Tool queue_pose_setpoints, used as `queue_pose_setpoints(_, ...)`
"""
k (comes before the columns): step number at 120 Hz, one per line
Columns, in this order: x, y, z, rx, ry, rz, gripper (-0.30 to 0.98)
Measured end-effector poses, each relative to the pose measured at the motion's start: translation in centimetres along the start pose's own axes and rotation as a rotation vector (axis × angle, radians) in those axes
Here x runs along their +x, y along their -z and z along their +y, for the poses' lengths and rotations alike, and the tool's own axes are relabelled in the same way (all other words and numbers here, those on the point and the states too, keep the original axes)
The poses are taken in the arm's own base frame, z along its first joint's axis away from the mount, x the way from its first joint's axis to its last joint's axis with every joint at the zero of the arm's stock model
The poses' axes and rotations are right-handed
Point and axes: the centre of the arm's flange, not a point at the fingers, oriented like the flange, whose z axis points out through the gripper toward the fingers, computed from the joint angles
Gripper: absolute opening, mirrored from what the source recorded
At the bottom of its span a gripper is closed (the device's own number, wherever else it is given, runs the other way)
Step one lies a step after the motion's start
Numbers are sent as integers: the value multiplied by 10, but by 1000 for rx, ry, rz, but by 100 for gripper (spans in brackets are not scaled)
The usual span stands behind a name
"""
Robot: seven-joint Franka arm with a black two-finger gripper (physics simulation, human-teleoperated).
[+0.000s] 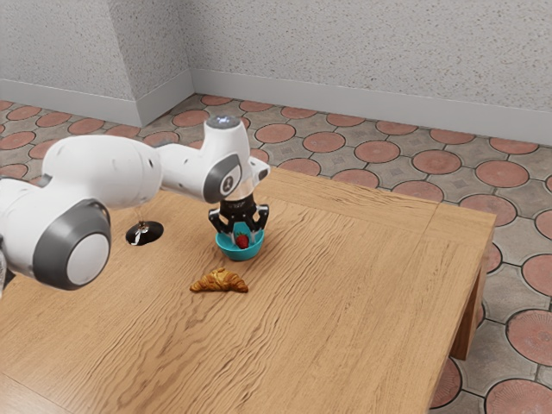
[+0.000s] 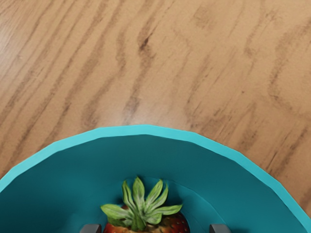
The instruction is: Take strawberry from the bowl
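My gripper (image 1: 242,235) reaches down into the small turquoise bowl (image 1: 240,254), its fingers apart on either side of the red strawberry (image 1: 242,241). In the wrist view, the strawberry (image 2: 141,213) lies inside the bowl (image 2: 146,130) with its green leaves facing up. Both fingertips of the gripper (image 2: 155,228) peek in at the lower edge, one close beside the fruit and the other separated from it by a visible gap. The strawberry's lower part is hidden.
A croissant (image 1: 220,281) lies on the wooden table (image 1: 345,285) close to the bowl. Toward the exterior view's left, a dark round object (image 1: 144,234) with a shiny stem stands near the arm. The bowl's wall surrounds the fingers.
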Motion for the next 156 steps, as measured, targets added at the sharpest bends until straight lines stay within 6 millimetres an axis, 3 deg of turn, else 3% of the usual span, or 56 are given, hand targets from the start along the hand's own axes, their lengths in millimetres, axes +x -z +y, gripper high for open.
queue_pose_setpoints(92, 1, -7, -2, 8, 4, -4, 14)
queue_pose_setpoints(118, 1, 3, 2, 1, 4, 8, 10)
queue_pose_setpoints(132, 2, 31, 7, -21, 1, 36, 8)
queue_pose_setpoints(144, -3, 67, 16, -45, -10, 65, 6)
queue_pose_setpoints(156, -22, 94, 41, -61, -50, 79, 5)
